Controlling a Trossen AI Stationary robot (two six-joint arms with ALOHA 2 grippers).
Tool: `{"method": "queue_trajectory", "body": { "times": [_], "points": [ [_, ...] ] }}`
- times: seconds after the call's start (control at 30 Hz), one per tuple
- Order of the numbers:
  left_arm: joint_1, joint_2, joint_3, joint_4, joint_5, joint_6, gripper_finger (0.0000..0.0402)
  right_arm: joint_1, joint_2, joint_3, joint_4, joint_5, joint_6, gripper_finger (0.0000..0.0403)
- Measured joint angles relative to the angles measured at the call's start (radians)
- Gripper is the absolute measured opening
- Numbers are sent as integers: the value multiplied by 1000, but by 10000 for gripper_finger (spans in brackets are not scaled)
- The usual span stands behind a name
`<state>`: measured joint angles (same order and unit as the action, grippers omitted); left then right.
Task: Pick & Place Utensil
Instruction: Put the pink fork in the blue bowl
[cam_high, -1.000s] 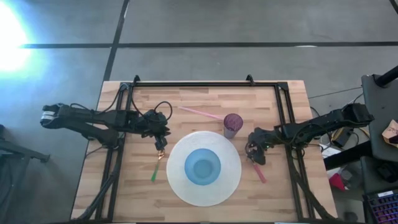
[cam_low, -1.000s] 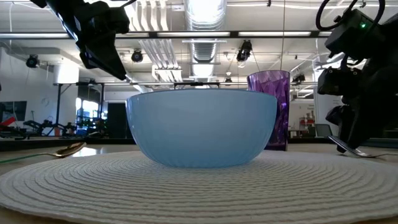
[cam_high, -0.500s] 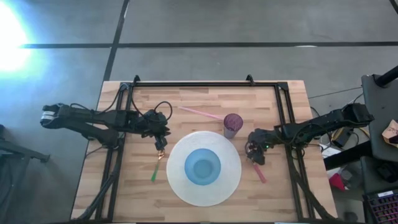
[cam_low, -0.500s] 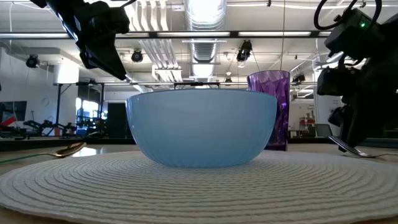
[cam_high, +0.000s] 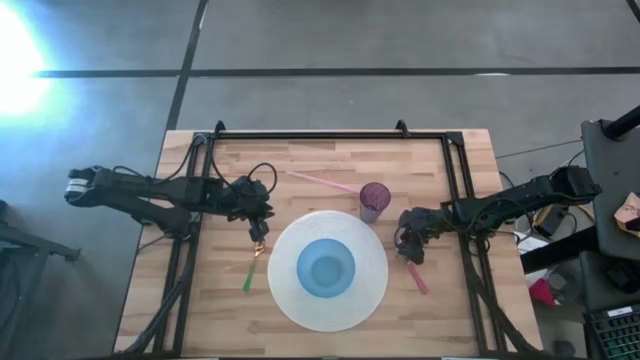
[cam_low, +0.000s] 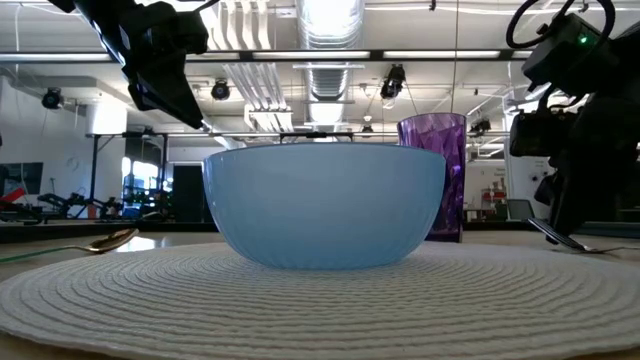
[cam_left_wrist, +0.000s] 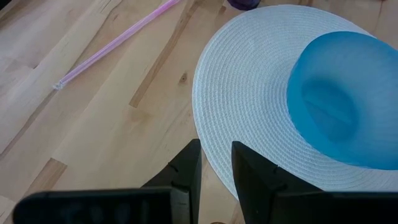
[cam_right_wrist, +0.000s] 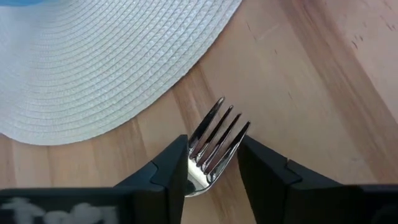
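Wooden desk (cam_high: 330, 158) carrying a round white woven placemat (cam_high: 284, 287) with a blue bowl (cam_high: 327, 268) at its centre. Purple tumbler (cam_high: 375, 200) upright at 1 o'clock of the placemat, just off its rim; pink straw (cam_high: 322, 182) lying flat at 12 o'clock, near the tumbler.

Right gripper (cam_right_wrist: 212, 163) low over the desk at 3 o'clock of the placemat, fingers (cam_right_wrist: 171, 168) apart and straddling the neck of a metal fork (cam_right_wrist: 217, 138); tines projecting forward between the fingers toward the placemat edge, not touching it. Contact between fingers and fork: cannot tell. Pink fork handle (cam_high: 416, 279) trailing toward 5 o'clock from the gripper, flat on the desk.

Left gripper (cam_left_wrist: 216, 163) raised above the desk at 9 o'clock of the placemat, fingers (cam_left_wrist: 188, 166) parted by a narrow gap with nothing between them. Spoon with gold bowl and green handle (cam_high: 249, 273) flat on the desk just beyond the fingertips, at 8 o'clock of the placemat, beside its rim.

Low view: spoon bowl (cam_low: 105, 241) resting on the desk, fork tines (cam_low: 560, 239) likewise at the opposite side.
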<state>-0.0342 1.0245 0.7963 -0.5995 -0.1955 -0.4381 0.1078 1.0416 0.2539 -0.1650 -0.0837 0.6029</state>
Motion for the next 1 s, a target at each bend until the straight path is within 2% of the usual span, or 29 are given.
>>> {"method": "queue_trajectory", "body": {
  "times": [0.4,1.0],
  "points": [
    [0,0,0,0,0,0,81,0,-2,-17,10,0,18,45],
    [0,0,0,0,0,0,81,0,-2,-51,82,1,55,9]
  ]
}}
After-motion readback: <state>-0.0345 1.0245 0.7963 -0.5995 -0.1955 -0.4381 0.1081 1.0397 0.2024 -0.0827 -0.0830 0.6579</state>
